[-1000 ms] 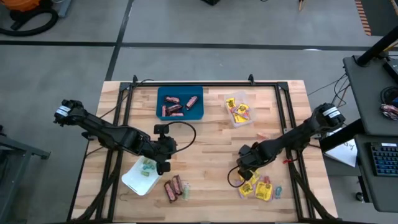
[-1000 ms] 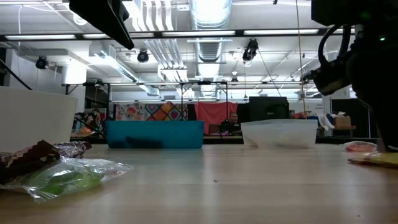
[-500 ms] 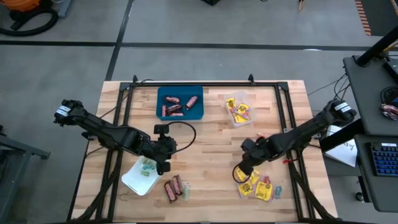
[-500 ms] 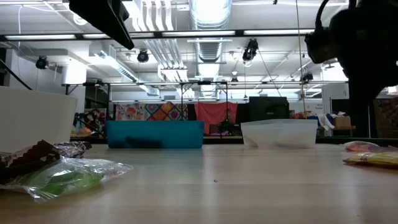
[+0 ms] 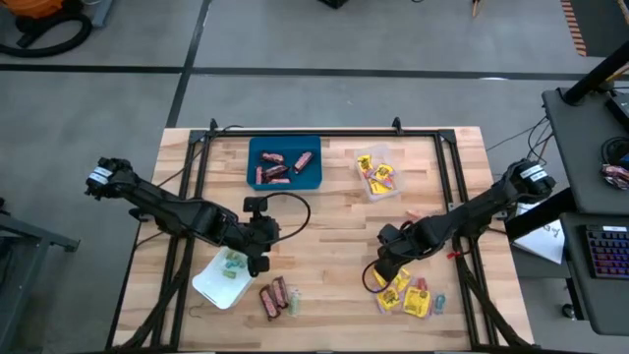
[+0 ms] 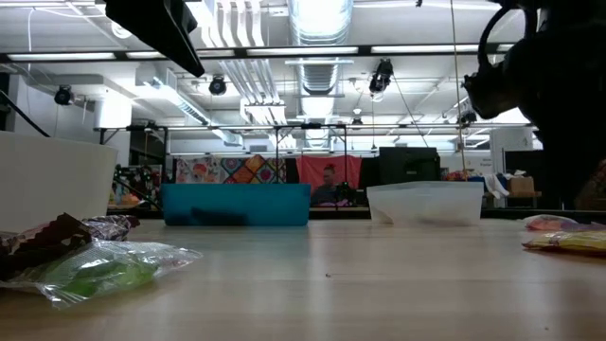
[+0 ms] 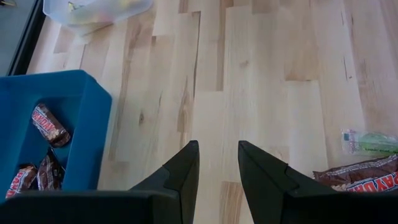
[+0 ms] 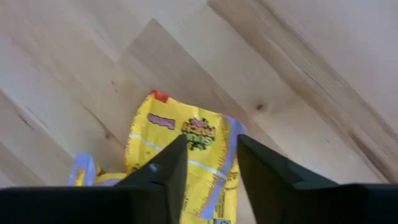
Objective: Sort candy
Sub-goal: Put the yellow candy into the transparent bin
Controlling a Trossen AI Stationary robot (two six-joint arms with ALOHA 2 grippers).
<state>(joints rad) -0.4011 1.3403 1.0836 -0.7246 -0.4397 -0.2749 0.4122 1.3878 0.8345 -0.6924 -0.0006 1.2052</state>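
Note:
Candy lies in two heaps near the front edge: yellow packets (image 5: 405, 295) with a few pastel sweets (image 5: 439, 302) at the right, brown-red bars (image 5: 273, 297) left of centre. My right gripper (image 5: 385, 271) hangs open just above the yellow heap. In the right wrist view one yellow packet (image 8: 186, 146) lies flat on the wood beyond the gap between its fingers (image 8: 211, 158). My left gripper (image 5: 258, 260) waits open above the table beside the white tray (image 5: 211, 285), nothing between its fingers (image 7: 217, 162).
The blue tray (image 5: 285, 177) at the far side holds brown-red bars (image 7: 48, 123). To its right, the clear tray (image 5: 391, 187) holds yellow packets. The white tray holds pastel sweets (image 5: 233, 265). Bare wood lies in the table's middle. A black frame (image 5: 324, 132) rims the table.
My right gripper has risen a little from the heap of yellow packets; the packets lie where they were. The left arm has kept still.

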